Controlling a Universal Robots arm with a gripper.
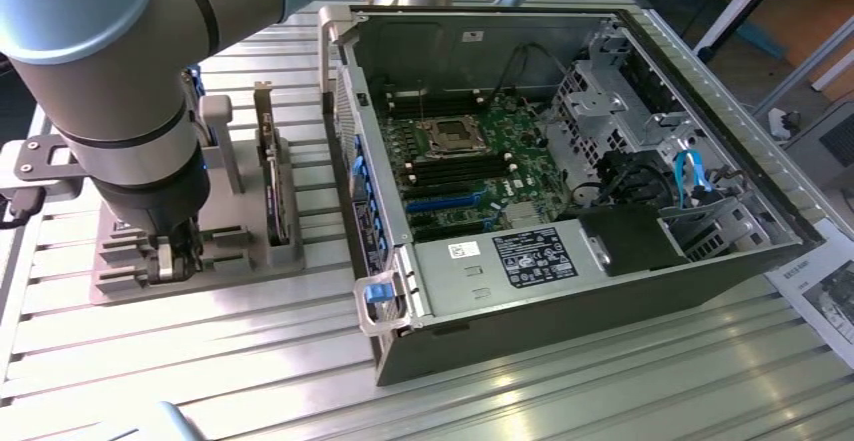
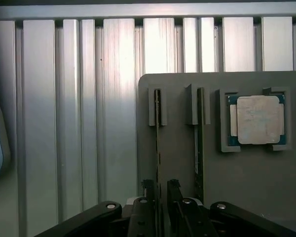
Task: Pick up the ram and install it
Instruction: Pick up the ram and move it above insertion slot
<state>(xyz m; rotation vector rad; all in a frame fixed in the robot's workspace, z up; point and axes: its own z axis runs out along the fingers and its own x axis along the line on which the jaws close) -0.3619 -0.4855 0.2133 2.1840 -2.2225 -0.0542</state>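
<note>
The claw (image 2: 161, 186) is standing released, its fingers (image 2: 148, 193) straddling the ram (image 2: 157, 148), which is sitting edge-up in the tray (image 2: 177, 163) beside the case (image 1: 534, 326). The pick-up step is underway. Gripping is likely calling for square, centred contact.

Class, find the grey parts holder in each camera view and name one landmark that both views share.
Exterior view: the grey parts holder sits at the exterior view's left, beside the open computer case, under the gripper.
Wrist view: the holder lies beyond the gripper, carrying two ram sticks and a processor chip.
Shared landmark: the ribbed metal table beneath it.
</note>
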